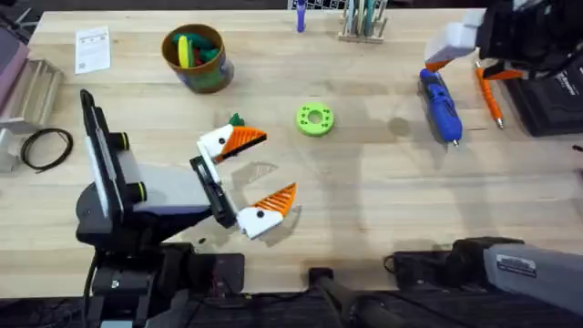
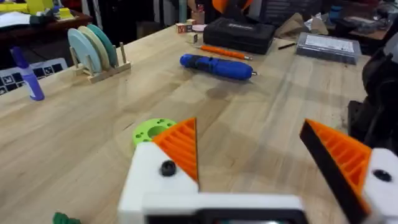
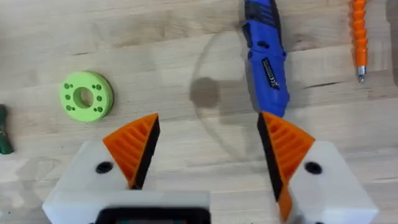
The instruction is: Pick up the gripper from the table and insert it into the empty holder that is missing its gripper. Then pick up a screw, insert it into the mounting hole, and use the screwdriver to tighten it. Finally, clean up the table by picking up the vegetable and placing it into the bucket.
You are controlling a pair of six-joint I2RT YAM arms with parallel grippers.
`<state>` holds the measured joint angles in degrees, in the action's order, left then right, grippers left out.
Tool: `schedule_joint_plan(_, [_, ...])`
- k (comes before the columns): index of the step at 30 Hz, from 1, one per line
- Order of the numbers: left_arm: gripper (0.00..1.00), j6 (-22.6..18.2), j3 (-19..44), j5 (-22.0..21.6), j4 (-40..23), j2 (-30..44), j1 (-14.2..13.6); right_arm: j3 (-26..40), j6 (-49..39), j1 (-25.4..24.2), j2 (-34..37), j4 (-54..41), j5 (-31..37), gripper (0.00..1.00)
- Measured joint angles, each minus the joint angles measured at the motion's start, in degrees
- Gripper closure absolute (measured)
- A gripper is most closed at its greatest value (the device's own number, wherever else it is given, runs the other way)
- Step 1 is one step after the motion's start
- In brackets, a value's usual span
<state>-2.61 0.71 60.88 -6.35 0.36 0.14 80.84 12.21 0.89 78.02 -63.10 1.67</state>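
My left gripper [image 1: 278, 164] stands open low over the table's middle left, an orange tip on each white holder [image 2: 149, 180]. A dark screw shows in each holder's face. The small dark-green vegetable [image 1: 236, 119] lies just behind its far finger [image 1: 232, 141]. My right gripper [image 3: 208, 118] hangs open above the table at the far right, both orange tips in place, near the blue screwdriver [image 1: 442, 105]. The bucket [image 1: 196, 56] stands at the back left with coloured toys inside. A loose gripper tip and the loose screw are out of view.
A lime-green ring disc [image 1: 315, 119] lies mid-table. A thin orange pen-like tool [image 1: 490, 96] lies right of the screwdriver, beside a black case [image 1: 547, 100]. A wooden rack of discs [image 1: 364, 23] stands at the back edge. A black cable coil [image 1: 46, 146] lies far left.
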Motion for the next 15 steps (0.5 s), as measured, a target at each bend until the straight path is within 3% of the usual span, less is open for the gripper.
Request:
schedule_joint_plan(1, [0.098,-0.1,0.0,0.0,0.0,0.0,0.0,0.0,0.0,0.0,0.0,0.0,0.0,0.047])
schedule_joint_plan(6, [0.876,-0.2,0.0,0.0,0.0,0.0,0.0,-0.6,0.0,-0.3,0.0,0.3,0.0,0.047])
schedule_joint_plan(7, [0.967,-0.5,0.0,0.0,0.0,0.0,0.0,-0.9,0.0,-0.7,0.0,0.5,0.0,0.046])
schedule_joint_plan(15, [0.996,-0.4,0.0,0.0,0.0,0.0,0.0,-2.3,-1.6,-5.9,2.3,1.7,0.0,0.047])
